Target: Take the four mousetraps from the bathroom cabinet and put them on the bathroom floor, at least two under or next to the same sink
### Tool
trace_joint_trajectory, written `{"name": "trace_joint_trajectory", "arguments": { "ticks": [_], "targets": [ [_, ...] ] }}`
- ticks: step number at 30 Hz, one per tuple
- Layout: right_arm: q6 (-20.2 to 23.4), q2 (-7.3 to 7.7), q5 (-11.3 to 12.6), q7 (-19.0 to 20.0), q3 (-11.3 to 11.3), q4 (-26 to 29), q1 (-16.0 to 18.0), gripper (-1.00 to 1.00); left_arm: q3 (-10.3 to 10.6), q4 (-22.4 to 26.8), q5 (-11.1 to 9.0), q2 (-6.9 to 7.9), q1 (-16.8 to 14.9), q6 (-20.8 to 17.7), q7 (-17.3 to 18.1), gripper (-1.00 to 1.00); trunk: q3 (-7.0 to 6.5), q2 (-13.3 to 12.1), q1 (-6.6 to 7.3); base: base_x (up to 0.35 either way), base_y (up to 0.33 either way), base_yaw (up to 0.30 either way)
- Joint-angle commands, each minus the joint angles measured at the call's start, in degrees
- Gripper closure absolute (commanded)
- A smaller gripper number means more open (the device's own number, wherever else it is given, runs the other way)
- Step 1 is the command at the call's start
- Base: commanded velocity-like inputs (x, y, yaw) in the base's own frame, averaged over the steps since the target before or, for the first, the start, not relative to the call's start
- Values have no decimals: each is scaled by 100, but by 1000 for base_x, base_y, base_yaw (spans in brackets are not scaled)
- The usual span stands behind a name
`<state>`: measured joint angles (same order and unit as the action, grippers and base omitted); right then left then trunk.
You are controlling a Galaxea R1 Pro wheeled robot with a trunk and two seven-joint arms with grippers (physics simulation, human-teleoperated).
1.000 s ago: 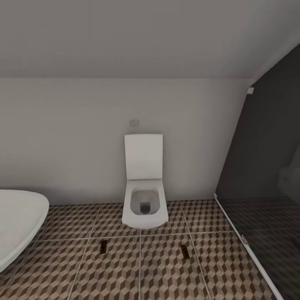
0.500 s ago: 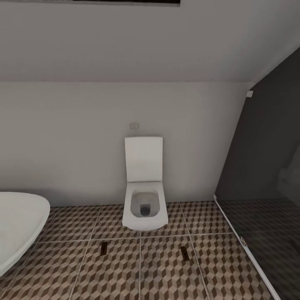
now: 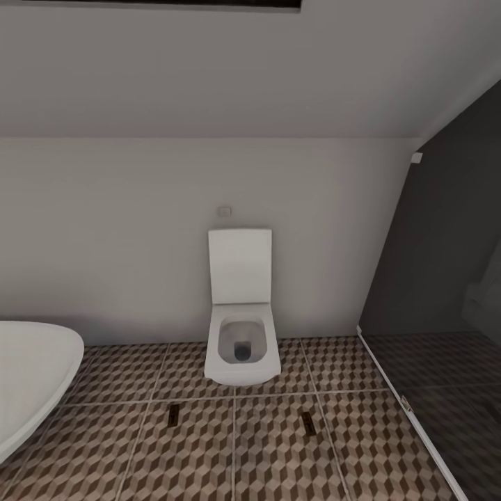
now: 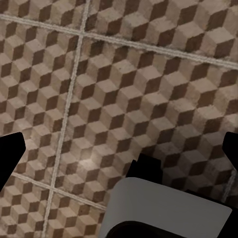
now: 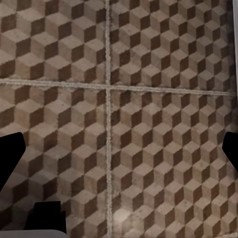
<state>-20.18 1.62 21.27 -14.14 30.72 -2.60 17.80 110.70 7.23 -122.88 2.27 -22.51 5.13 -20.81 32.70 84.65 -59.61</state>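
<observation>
Toilet (image 3: 241,327) stands against the far white wall at the middle of the head view, its lid raised upright and its bowl open, with a small flush plate (image 3: 224,210) on the wall just above it. The bathroom floor (image 3: 271,452) spreads in front of it in large tiles printed with brown, beige and white cubes, split by pale grout lines. 2 mousetraps lie flat on that floor, nearer than the toilet: the left mousetrap (image 3: 172,413) sits to the left of the bowl's front and the right mousetrap (image 3: 308,421) sits to its right, well apart from each other and each clear of the toilet. At the near left a white bathtub (image 3: 31,379) curves into view, its rounded end over the tiles. On the right a dark glass shower screen (image 3: 438,292) runs from the far wall toward the near right, with the same tiling dimmed behind it. In the left wrist view the left gripper (image 4: 119,148) hangs above bare tiles with its dark fingertips at opposite edges of the picture, spread wide and holding nothing. The right gripper (image 5: 119,151) looks the same in the right wrist view: fingers far apart, empty, over a crossing of grout lines.
</observation>
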Motion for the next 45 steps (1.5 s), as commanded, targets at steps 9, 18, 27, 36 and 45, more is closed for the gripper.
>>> {"name": "trace_joint_trajectory", "arguments": {
  "ticks": [9,18,27,36,45],
  "targets": [
    [-30,-4,44,-1,48,-14,11,-100,48,26,-60,12,-8,34,-37,-100,6,3,0,0,0,0],
    [-30,-4,44,-1,48,-16,10,-100,48,9,-60,21,-8,32,-37,-100,6,3,0,0,0,0],
    [-30,-4,44,-1,48,-16,9,-100,48,7,-61,20,-8,32,-37,-100,6,3,0,0,0,0],
    [-30,-4,44,-1,48,-16,10,-100,48,19,-61,19,-8,32,-37,-100,6,3,0,0,0,0],
    [-30,-4,44,-1,48,-18,10,-100,48,23,-60,19,-8,32,-37,-100,6,3,0,0,0,0]
  ]
}}
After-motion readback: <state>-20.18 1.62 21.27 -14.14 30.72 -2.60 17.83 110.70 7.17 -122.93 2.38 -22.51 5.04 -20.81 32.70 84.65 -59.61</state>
